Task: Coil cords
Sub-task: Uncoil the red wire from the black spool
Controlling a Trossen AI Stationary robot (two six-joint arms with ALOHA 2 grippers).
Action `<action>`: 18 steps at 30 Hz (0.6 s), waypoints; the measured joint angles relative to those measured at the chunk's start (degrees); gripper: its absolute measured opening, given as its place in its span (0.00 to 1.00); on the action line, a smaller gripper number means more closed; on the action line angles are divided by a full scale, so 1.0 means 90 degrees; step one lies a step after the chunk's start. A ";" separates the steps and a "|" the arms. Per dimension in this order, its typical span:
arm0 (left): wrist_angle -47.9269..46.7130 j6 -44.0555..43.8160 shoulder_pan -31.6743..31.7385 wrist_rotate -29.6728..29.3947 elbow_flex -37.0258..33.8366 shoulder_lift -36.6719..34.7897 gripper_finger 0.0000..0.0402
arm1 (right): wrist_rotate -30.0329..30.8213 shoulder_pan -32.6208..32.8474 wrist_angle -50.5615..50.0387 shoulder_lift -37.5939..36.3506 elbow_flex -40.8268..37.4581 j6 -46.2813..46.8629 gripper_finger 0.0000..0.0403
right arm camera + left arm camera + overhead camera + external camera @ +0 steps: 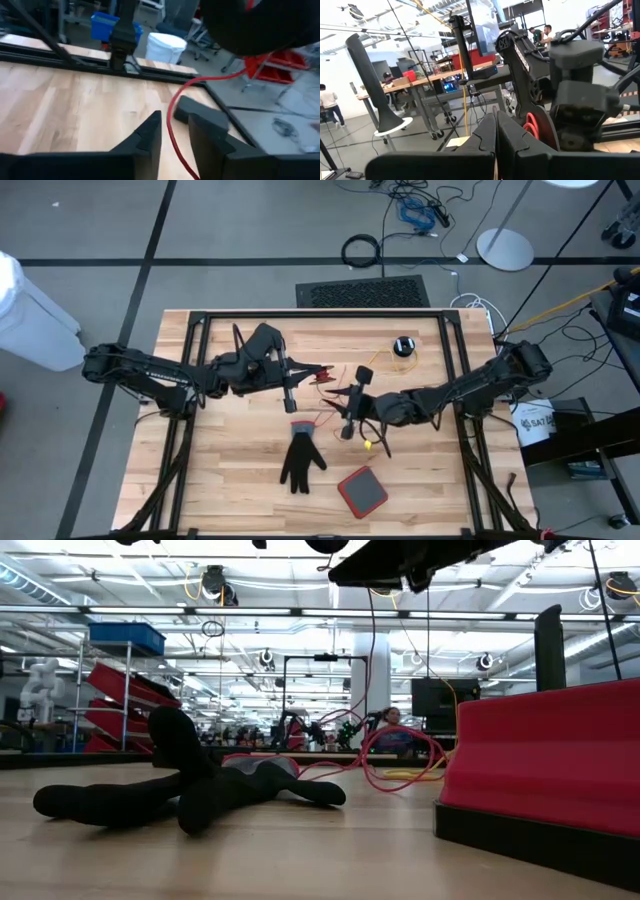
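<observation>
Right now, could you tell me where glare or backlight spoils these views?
Low view: ceiling lights behind leave the glove a dark shape. Left wrist view: glare washes out the room behind the left hand. High view: even light.

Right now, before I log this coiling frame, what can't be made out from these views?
- Right gripper: a red cord runs between the fingers; whether they pinch it is not visible.
- Left gripper: shut, any cord inside is hidden by the fingers.
- High view: thin cords between the arms are too small to trace.
- Low view: the black glove blocks any stretch of cord right behind it.
</observation>
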 joint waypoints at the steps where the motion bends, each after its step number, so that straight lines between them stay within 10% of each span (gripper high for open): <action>1: 0.0000 -0.0002 0.0000 -0.0001 0.0000 0.0000 0.00 | -0.0116 -0.0050 -0.0035 0.0000 0.0000 0.0079 0.19; 18: -0.0104 -0.0004 0.0000 -0.0002 0.0000 0.0000 0.00 | 0.0206 -0.0245 -0.0359 0.0002 0.0000 0.0462 0.01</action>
